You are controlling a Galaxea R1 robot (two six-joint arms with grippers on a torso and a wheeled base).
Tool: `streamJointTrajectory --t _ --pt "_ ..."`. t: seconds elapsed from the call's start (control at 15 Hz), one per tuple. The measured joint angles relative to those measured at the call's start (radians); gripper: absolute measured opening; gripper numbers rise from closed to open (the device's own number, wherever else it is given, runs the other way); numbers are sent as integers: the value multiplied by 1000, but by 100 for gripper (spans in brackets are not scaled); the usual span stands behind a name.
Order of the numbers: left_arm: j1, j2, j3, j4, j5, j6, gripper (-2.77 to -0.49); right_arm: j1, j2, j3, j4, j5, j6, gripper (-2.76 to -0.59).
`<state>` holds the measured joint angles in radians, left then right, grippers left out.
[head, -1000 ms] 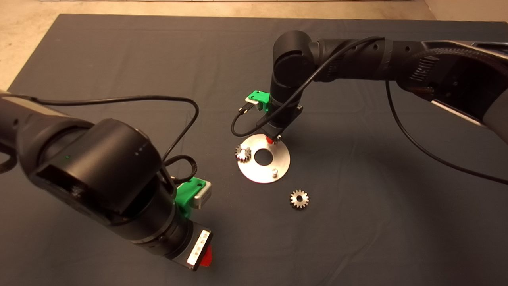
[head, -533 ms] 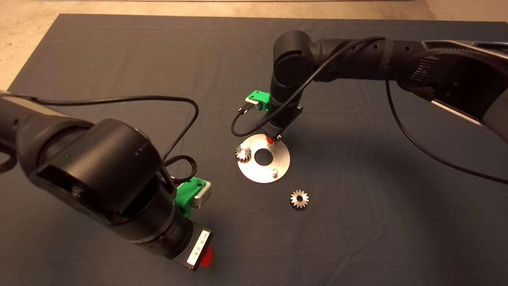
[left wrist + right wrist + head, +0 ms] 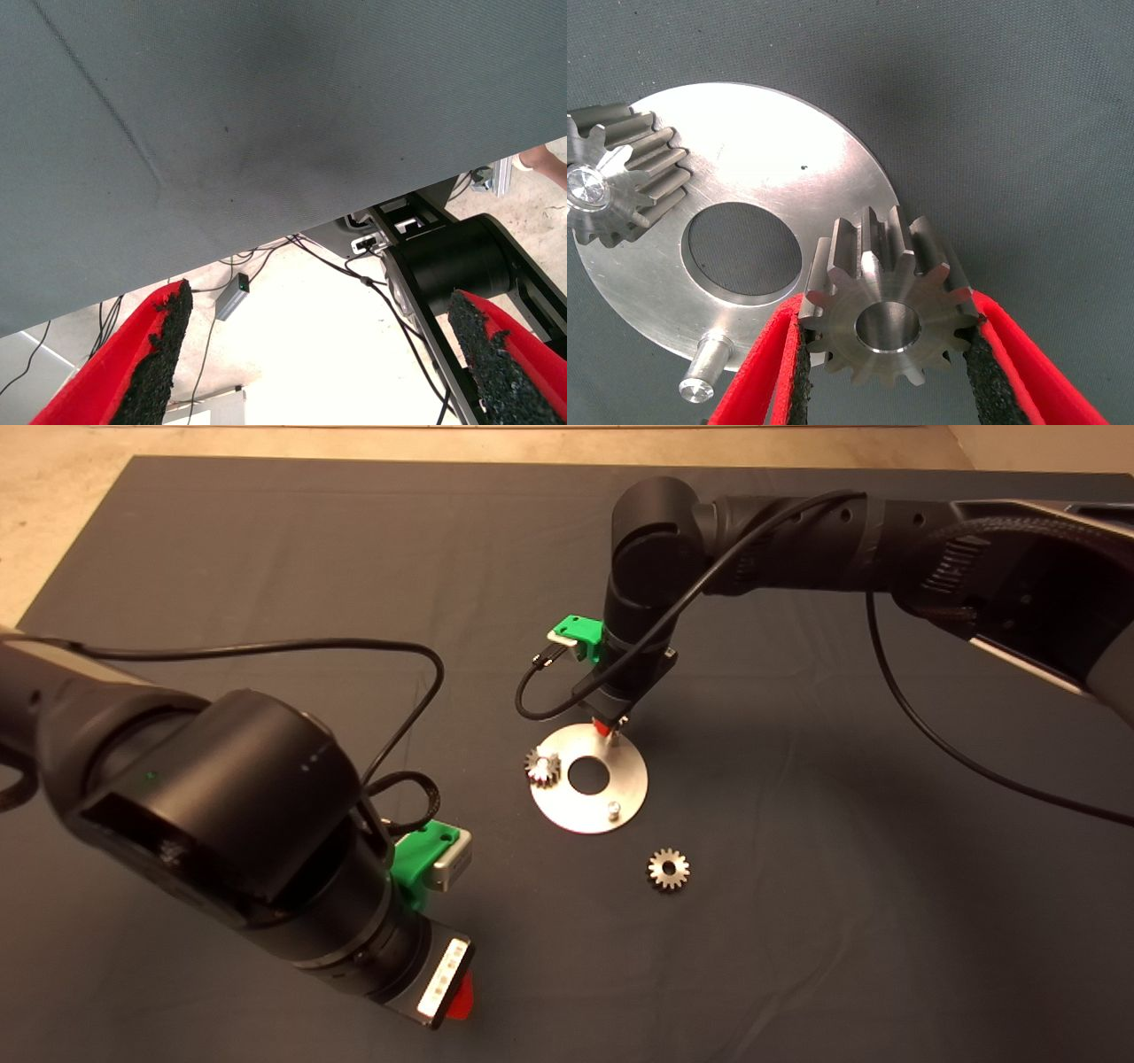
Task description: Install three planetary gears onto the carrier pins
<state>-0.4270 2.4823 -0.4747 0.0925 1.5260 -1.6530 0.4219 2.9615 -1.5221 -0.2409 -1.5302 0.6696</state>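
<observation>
My right gripper (image 3: 888, 354) pinches a small silvery toothed metal gear (image 3: 888, 308) between its pads, just above the flat round silver carrier plate (image 3: 757, 155). Beside it, one gear (image 3: 618, 183) sits pinned; a bare upright stud (image 3: 704, 367) stands near. Another gear (image 3: 668, 869) lies on the mat. My left gripper (image 3: 323, 363) hangs wide open, empty.

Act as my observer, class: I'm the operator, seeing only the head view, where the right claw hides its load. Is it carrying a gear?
Observer: Yes. The right wrist view shows the right claw gripping a gear by its teeth.
Operator: Is a pin through it?
Observer: No, its centre hole looks empty. It hangs over the plate's edge.
Operator: And the left claw?
Observer: The left wrist view shows the left claw open and holding nothing.
</observation>
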Motion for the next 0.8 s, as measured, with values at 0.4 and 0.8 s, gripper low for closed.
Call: streamJointTrajectory --t 0.4,0.8 --pt "0 0 0 0 0 0 -122 -16 0 1 0 0 0 -232" --pt "0 0 1 0 0 0 -122 -22 -15 10 0 3 0 -231"
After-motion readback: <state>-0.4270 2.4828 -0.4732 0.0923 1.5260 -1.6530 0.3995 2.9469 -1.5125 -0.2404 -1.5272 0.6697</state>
